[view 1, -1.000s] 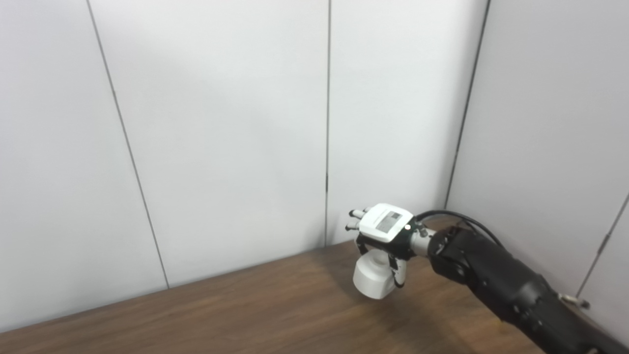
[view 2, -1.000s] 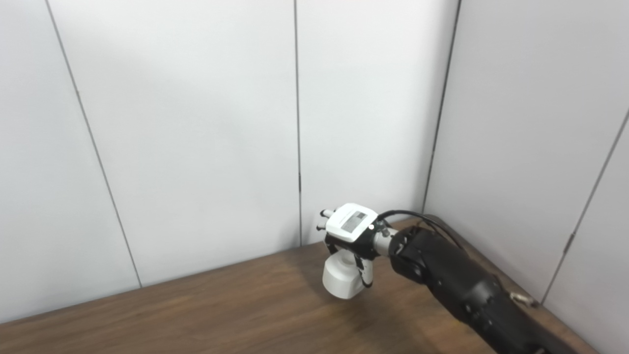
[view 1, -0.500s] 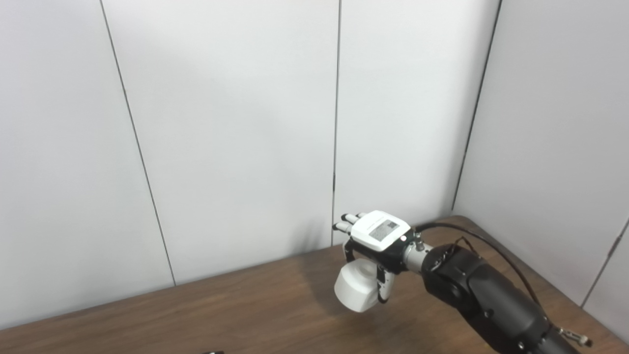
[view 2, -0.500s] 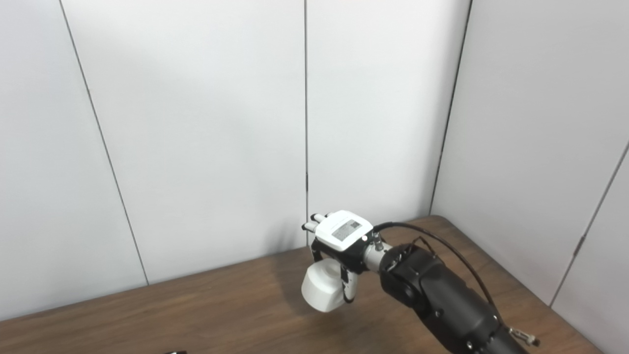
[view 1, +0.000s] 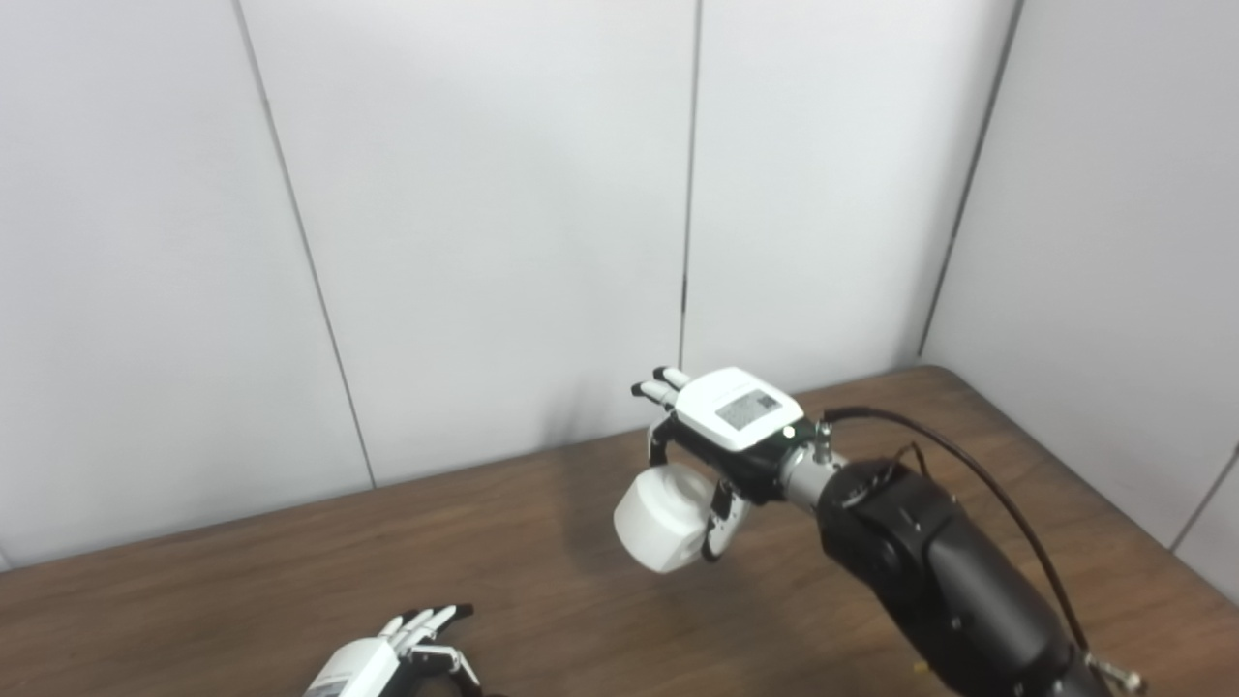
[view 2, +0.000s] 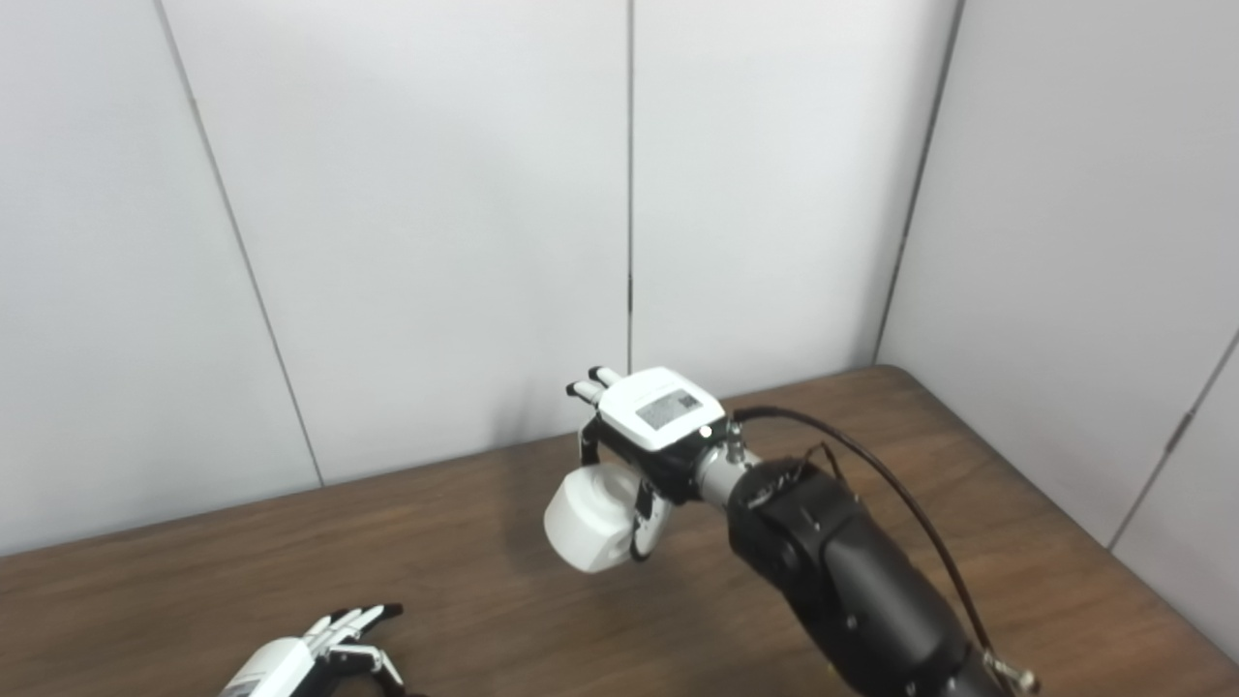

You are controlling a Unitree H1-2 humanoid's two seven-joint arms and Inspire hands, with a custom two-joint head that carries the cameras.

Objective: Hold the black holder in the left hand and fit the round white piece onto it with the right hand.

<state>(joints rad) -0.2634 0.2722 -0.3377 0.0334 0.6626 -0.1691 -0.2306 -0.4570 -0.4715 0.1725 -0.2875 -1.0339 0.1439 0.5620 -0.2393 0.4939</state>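
Right hand fingers wrapped round white piece above tabletop far edge. Left hand near edge, fingers spread apart; both views same.

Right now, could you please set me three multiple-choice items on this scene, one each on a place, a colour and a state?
1. Where is the left hand?
A. at the bottom edge, left of the right hand
B. above the right hand
C. against the wall panels

2. What colour is the round piece?
A. black
B. white
C. red

3. What is the right hand doing?
A. lying flat on the wooden table
B. hanging open with nothing in it
C. holding the round piece above the table

Answers:
1 A, only its fingers and back show at the lower left of both views.
2 B, it is plain white against the brown wood.
3 C, the fingers close around the piece, whose shadow falls on the table beyond it.
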